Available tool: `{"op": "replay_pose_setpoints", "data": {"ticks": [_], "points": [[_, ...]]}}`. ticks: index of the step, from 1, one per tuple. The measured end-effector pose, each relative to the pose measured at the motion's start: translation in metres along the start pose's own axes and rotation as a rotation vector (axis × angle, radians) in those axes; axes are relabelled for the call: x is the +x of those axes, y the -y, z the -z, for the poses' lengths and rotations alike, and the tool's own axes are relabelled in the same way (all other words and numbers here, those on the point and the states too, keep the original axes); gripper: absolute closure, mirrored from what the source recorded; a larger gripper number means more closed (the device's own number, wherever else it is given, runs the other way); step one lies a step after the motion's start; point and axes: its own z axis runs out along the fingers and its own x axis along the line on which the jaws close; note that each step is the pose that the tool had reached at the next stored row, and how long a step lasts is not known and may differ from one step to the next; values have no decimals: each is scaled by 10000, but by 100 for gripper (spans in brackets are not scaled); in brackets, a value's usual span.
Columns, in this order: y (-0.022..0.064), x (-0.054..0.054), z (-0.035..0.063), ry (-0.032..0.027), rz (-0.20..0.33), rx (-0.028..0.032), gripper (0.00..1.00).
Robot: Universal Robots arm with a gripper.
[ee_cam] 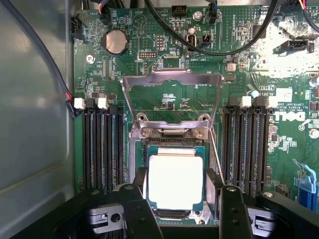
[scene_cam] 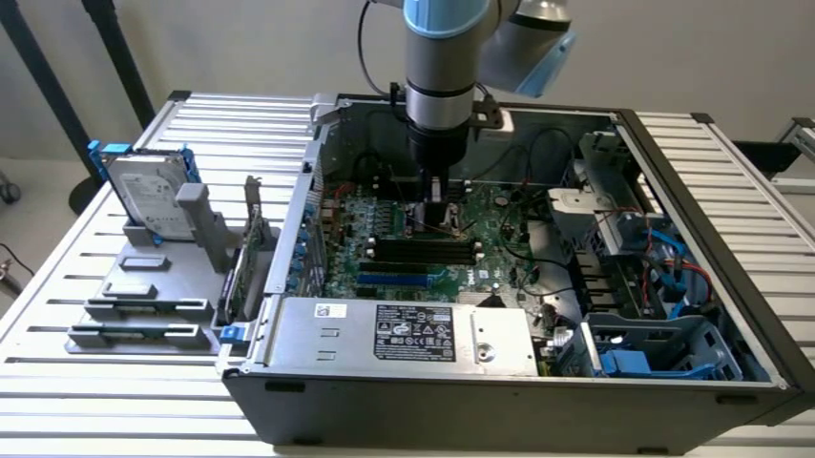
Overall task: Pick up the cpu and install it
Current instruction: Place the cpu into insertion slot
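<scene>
Cpu (ee_cam: pixel 175 181), one only, lies over the one open socket (ee_cam: pixel 169 143) between two jaws flanking it closely; grip unclear.

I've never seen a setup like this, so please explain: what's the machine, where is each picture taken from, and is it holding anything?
It is a robot arm reaching down into an open computer case on a slatted table. One picture looks on from outside; the other comes from a camera on the wrist, facing the motherboard. On the exterior view's left, a hard drive stands in a grey holder. The gripper is closed on the cpu, a small silver chip sitting in its socket.
</scene>
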Motion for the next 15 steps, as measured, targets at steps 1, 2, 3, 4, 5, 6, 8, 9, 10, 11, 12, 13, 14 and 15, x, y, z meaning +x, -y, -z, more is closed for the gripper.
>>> {"op": "replay_pose_setpoints", "data": {"ticks": [1, 2, 3, 4, 5, 6, 8, 9, 10, 11, 12, 13, 14, 15], "points": [[6, -1, -6, 0, 0, -2, 45], [8, -1, -11, 1, -1, -2, 45], [8, -2, -15, 1, -1, -2, 45], [8, -2, -18, 2, -1, -1, 45], [9, -2, -21, 1, -6, -2, 45], [9, -2, -25, 1, -22, -3, 45], [9, -2, -30, 5, -74, -6, 45], [9, -2, -32, 7, -102, -7, 45], [9, -1, -34, 7, -120, -9, 45], [9, 0, -35, 9, -126, -8, 45], [10, 0, -37, 8, -127, -10, 45], [10, 1, -39, 7, -128, -11, 45], [10, 1, -40, 7, -128, -13, 45], [10, 2, -42, 8, -128, -17, 45]]}}
